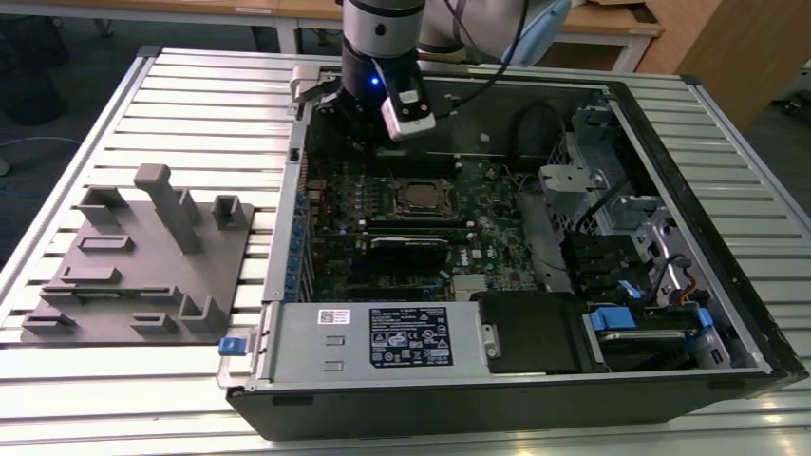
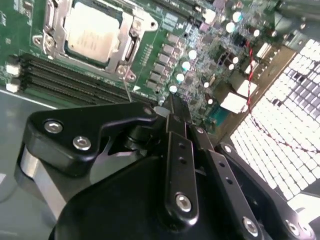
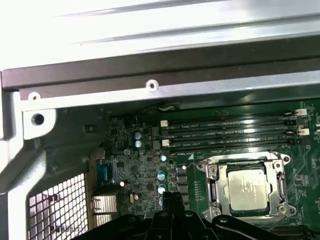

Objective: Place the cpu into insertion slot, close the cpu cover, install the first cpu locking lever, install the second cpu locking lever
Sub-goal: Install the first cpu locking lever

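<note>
Open computer case [image 1: 709, 313] on the slatted tabletop [image 1: 190, 85], with the arm reaching in over the motherboard [image 3: 145, 175]. In the second wrist view the end effector [image 2: 172, 106] has its fingers drawn together, with nothing gripped between them. It hangs above the board and touches no part. The cpu [image 3: 247, 186] lies just ahead of the fingertips, near but apart from them. Its silvery top sits square and level in the insertion slot [image 3: 286, 159], so the placing step reads as done. The cpu cover [image 3: 250, 162] lies flat around the chip, which shows through its window, so the closing step also reads as done. A lever-like bar [image 2: 129, 50] lies flat along one side of the frame. The locking levers are not both hooked under their catches: a thin one still stands up from the socket's corner by the fingers, so lever work remains. The memory slots [image 3: 225, 135] run along both sides of the socket. A grey fixture block [image 1: 140, 266] stands outside the case, well apart from the end effector.
</note>
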Motion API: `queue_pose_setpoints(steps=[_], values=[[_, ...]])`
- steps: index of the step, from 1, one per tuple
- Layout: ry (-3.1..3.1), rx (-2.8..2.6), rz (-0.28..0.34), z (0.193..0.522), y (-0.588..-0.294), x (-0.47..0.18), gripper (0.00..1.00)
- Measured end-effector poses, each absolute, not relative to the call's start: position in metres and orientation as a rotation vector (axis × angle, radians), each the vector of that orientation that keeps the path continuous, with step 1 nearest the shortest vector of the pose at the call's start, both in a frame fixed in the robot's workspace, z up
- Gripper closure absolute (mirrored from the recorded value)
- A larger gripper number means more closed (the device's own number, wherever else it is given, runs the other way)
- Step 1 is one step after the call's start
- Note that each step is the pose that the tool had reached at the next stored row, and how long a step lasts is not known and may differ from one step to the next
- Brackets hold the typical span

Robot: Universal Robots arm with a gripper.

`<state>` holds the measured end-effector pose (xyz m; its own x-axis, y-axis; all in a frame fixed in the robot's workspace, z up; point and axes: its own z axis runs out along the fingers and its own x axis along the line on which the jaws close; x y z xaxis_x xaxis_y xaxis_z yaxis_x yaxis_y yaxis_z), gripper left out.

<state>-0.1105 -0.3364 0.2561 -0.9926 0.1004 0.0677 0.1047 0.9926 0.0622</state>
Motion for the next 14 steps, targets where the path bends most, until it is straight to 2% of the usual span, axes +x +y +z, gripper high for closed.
queue_pose_setpoints(steps=[3,8,14], values=[[-3.066,-0.156,-0.172,0.2561,-0.3364,-0.1106,0.90],[-3.060,-0.154,-0.229,0.2561,-0.3365,-0.1106,0.90],[-3.058,-0.153,-0.251,0.2556,-0.3366,-0.1106,0.90]])
